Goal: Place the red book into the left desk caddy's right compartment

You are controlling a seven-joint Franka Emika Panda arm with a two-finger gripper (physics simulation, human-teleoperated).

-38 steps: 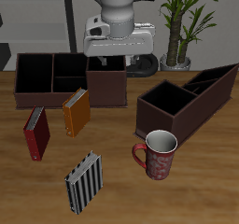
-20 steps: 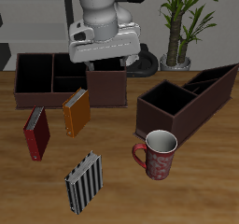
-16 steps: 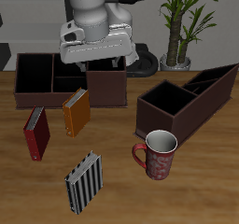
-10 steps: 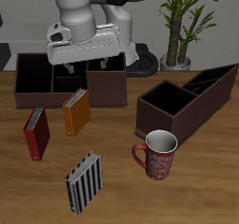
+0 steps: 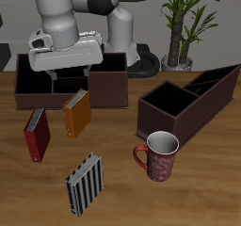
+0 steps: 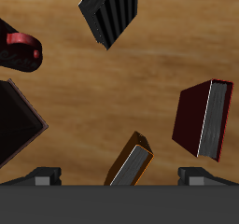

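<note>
The red book (image 5: 37,134) lies on the table near the front of the taller-bin caddy; in the wrist view (image 6: 205,119) it shows its pale page edges. The left desk caddy (image 5: 193,100) is the dark box behind the red and orange books, with its right compartment (image 5: 168,104) the taller square bin. A corner of the right desk caddy shows in the wrist view (image 6: 13,118). My gripper (image 5: 69,81) hangs open and empty above the left desk caddy, behind the orange book, farther back than the red book. In the wrist view, the gripper (image 6: 119,179) has its fingertips wide apart.
An orange book (image 5: 77,113) lies beside the red book. A black-and-white striped book (image 5: 85,183) lies near the front edge. A red mug (image 5: 160,154) stands before the right desk caddy. The caddy with a taller square bin (image 5: 105,87) and a plant (image 5: 184,27) are at the back.
The arm has swung sideways from above the taller square bin toward the red book's side and come a little lower. The gripper stays open. Nothing on the table has moved.
</note>
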